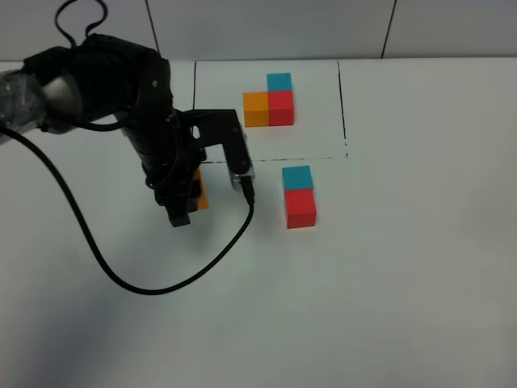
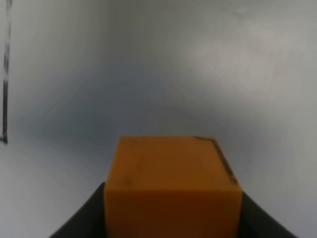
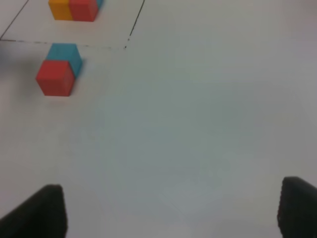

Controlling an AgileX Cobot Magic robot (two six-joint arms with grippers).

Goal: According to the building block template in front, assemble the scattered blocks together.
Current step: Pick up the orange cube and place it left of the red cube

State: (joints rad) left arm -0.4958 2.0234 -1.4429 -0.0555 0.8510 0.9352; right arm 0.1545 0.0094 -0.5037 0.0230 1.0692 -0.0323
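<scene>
The orange cube [image 2: 173, 188] sits clamped in the left pincer [image 1: 187, 204], near the tabletop [image 1: 404, 283]. The red cube [image 1: 300, 208] and blue cube [image 1: 297, 177] touch each other to its right, just outside the building block template [image 1: 269, 107]. The right pincer [image 3: 171, 213] stands open, empty. Pushed in askew, orange could shove the pair apart.

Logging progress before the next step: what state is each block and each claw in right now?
left claw: shut on the orange block.
right claw: open, empty.
orange block: gripped, apart from the other two loose blocks.
red block: on the table, touching the blue block.
blue block: on the table, against the red block.
building block template: three cubes joined in an L.
</scene>
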